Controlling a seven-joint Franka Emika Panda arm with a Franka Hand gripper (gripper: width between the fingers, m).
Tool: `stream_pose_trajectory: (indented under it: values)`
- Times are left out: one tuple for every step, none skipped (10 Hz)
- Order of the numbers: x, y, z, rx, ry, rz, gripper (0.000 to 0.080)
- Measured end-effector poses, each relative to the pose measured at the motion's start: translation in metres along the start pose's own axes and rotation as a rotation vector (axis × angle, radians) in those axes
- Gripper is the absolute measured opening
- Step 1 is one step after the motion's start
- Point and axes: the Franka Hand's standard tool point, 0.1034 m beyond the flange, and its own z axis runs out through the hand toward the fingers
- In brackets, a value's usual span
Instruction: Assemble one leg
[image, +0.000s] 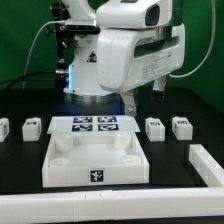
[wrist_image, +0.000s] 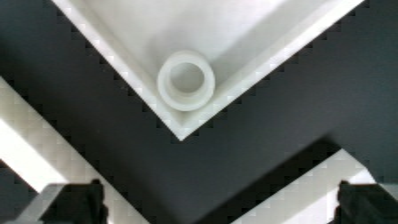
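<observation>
Several small white legs with tags stand in a row on the black table: two at the exterior view's left (image: 3, 128) (image: 31, 127) and two at its right (image: 154, 127) (image: 181, 126). The large white tray-shaped part (image: 60, 165) lies in front of them, in the middle. My gripper (image: 128, 104) hangs above the table near the tray's front right corner. In the wrist view the gripper (wrist_image: 217, 200) is open and empty, its dark fingers (wrist_image: 71, 200) wide apart. A corner of the tray with its round socket (wrist_image: 185, 82) lies below it. No leg shows in the wrist view.
The marker board (image: 95, 125) lies flat behind the tray, between the two pairs of legs. A low white wall (image: 205, 165) runs along the exterior view's right and along the front edge (image: 100, 208). The arm's base (image: 85, 60) stands at the back.
</observation>
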Motion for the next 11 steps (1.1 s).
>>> stream_pose_trajectory:
  values:
    - [0.000, 0.000, 0.000, 0.000, 0.000, 0.000, 0.0650]
    - [0.000, 0.000, 0.000, 0.000, 0.000, 0.000, 0.0650]
    - [0.000, 0.000, 0.000, 0.000, 0.000, 0.000, 0.0650]
    - [0.000, 0.000, 0.000, 0.000, 0.000, 0.000, 0.0650]
    - [0.000, 0.000, 0.000, 0.000, 0.000, 0.000, 0.0650]
    - [0.000, 0.000, 0.000, 0.000, 0.000, 0.000, 0.0650]
    - [0.000, 0.000, 0.000, 0.000, 0.000, 0.000, 0.0650]
    - [-0.001, 0.000, 0.001, 0.001, -0.001, -0.001, 0.0650]
    - [-0.006, -0.002, 0.004, 0.003, -0.002, -0.022, 0.0650]
    - [-0.012, -0.005, 0.008, 0.002, 0.000, -0.051, 0.0650]
    - [-0.022, -0.010, 0.014, 0.001, 0.001, -0.107, 0.0650]
